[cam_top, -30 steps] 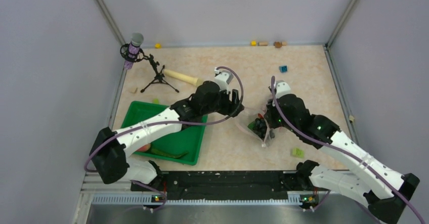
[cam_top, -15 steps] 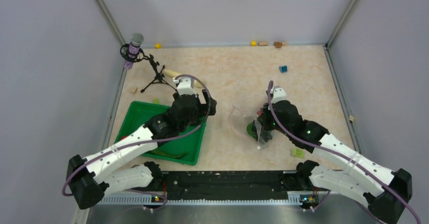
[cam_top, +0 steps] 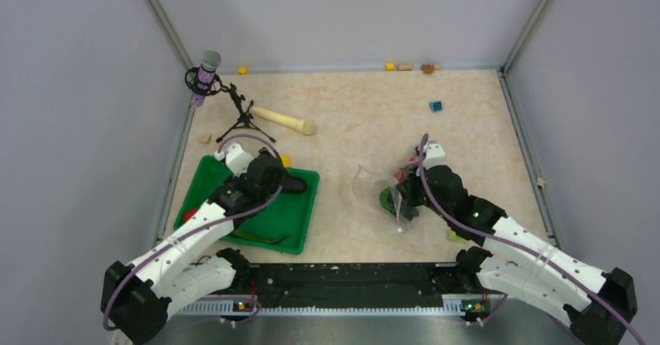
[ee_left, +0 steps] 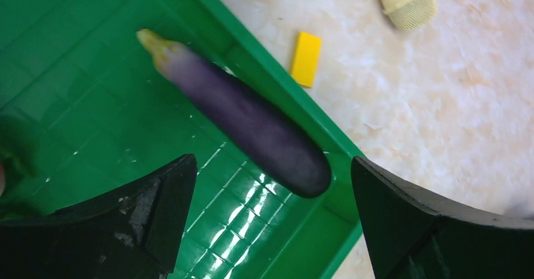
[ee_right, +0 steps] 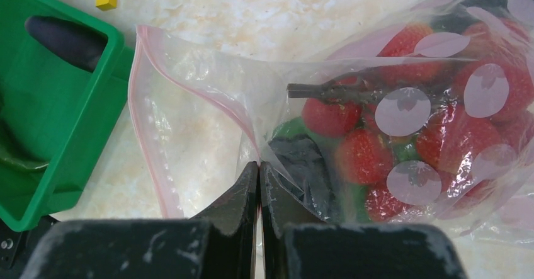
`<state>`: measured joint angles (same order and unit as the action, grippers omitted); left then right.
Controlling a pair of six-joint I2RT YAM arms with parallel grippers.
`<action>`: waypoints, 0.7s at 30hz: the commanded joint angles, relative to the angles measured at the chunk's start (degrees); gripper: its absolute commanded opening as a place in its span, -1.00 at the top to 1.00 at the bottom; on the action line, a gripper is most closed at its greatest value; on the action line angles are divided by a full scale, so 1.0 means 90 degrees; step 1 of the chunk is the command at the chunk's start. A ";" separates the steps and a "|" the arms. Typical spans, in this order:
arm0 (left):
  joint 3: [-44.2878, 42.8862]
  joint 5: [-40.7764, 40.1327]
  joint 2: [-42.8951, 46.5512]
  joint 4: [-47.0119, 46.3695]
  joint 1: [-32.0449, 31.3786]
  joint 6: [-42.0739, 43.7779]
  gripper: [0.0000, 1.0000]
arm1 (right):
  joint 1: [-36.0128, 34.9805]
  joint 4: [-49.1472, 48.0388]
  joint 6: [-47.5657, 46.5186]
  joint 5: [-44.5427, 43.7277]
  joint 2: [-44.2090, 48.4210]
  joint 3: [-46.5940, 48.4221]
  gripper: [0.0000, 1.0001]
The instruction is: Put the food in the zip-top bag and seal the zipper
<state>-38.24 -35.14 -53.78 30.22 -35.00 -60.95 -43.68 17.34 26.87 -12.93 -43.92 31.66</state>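
Swinging back from the zip-top bag [ee_right: 201,121], left gripper [ee_left: 272,191] gapes empty over the eggplant [ee_left: 245,125] in the green tray [ee_left: 75,90]; right gripper [ee_right: 259,178] stays pinched on the bag by its zipper [ee_right: 195,86]

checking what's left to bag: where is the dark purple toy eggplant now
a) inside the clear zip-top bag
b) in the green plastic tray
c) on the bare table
b: the dark purple toy eggplant lies inside the green plastic tray, beside its rim

Even, seemingly overhead light; glare on tray [ee_left: 247,211]; wrist foreground blurred.
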 commanded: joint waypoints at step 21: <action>0.1232 0.0173 -0.0336 -0.1039 0.1081 -0.1783 -0.92 | 0.0039 -0.0347 0.0120 -0.0122 0.0390 -0.0288 1.00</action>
<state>-28.12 -35.22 -54.63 28.05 -26.63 -75.48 -43.68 15.79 27.68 -12.99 -41.52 29.52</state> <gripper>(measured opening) 0.964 0.005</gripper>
